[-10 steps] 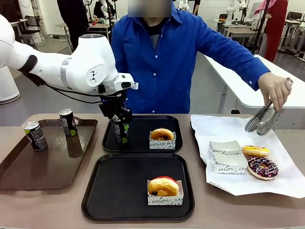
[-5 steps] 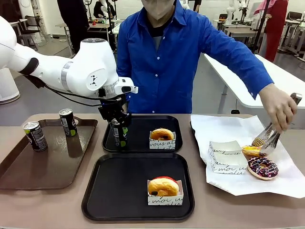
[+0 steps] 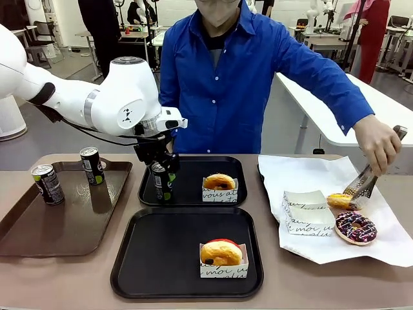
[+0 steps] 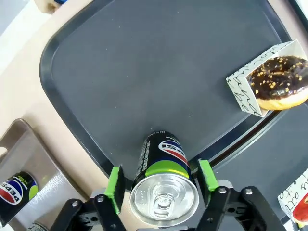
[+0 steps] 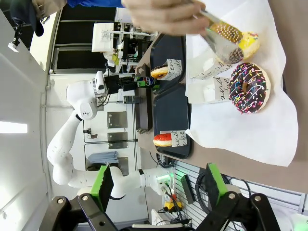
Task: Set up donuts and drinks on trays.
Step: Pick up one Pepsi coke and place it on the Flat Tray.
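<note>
A slim dark can (image 3: 161,185) stands on the left part of the far black tray (image 3: 193,171). My left gripper (image 3: 162,173) is around its top; in the left wrist view both green pads (image 4: 114,185) stand slightly off the can (image 4: 163,166), so the gripper is open. A golden donut in a white box (image 3: 219,183) sits on the same tray. The near black tray (image 3: 161,252) carries a red-glazed boxed donut (image 3: 221,254). My right gripper (image 5: 159,182) is open with nothing between its fingers, well above the table.
Two more cans (image 3: 48,184) (image 3: 92,166) stand on the brown tray (image 3: 64,226) at left. At right, the person's hand holds tongs (image 3: 361,184) gripping a yellow donut (image 3: 339,200) beside an open white box (image 3: 306,208); a sprinkled chocolate donut (image 3: 355,227) lies on white paper.
My left gripper has opened off the can, which now stands on the far tray. The person's tongs came down and took hold of the yellow donut.
</note>
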Tool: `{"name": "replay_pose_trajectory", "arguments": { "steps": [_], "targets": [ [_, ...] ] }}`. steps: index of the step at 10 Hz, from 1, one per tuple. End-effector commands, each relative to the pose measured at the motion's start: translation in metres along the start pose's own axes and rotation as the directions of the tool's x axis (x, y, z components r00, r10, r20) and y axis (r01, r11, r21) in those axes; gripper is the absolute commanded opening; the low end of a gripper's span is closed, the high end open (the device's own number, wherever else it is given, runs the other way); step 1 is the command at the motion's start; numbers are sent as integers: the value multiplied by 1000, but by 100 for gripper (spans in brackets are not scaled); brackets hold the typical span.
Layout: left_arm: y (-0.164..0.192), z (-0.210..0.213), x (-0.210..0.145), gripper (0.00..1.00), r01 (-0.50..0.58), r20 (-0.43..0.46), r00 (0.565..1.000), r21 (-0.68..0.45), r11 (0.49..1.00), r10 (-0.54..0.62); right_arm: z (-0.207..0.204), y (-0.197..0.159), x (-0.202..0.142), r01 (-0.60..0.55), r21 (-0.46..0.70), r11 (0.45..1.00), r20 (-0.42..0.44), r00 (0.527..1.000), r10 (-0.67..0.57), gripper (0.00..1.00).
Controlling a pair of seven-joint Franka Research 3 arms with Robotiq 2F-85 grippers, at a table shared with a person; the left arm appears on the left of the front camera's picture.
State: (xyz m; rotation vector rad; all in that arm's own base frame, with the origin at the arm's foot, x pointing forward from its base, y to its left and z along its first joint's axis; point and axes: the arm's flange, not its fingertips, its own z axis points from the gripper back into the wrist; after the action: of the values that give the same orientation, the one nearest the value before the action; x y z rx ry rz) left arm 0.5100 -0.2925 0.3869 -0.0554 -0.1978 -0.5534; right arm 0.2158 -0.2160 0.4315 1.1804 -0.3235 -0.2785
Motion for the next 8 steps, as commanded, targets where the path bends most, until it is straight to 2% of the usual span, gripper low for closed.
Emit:
{"name": "replay_pose_trajectory", "arguments": {
  "steps": [1, 2, 3, 6, 8],
  "targets": [
    [-7, 9, -5, 100, -13, 22, 1000, 26, 1000, 12, 1, -1, -1, -6, 17, 1000, -1, 1000, 6, 100],
    [-9, 18, -6, 90, -13, 7, 1000, 35, 999, 13, 1, -1, -1, -6, 17, 1000, -1, 1000, 6, 100],
    [-14, 32, -8, 99, -6, -6, 1000, 40, 999, 7, 1, -1, -1, -6, 17, 1000, -1, 1000, 6, 100],
    [-29, 70, -33, 100, 19, -85, 996, 49, 999, -15, 1, -1, -1, -6, 17, 1000, -1, 1000, 6, 100],
    [-36, 90, -59, 100, 34, -87, 996, 42, 999, -30, 1, -1, -1, -6, 17, 1000, -1, 1000, 6, 100]
  ]
}}
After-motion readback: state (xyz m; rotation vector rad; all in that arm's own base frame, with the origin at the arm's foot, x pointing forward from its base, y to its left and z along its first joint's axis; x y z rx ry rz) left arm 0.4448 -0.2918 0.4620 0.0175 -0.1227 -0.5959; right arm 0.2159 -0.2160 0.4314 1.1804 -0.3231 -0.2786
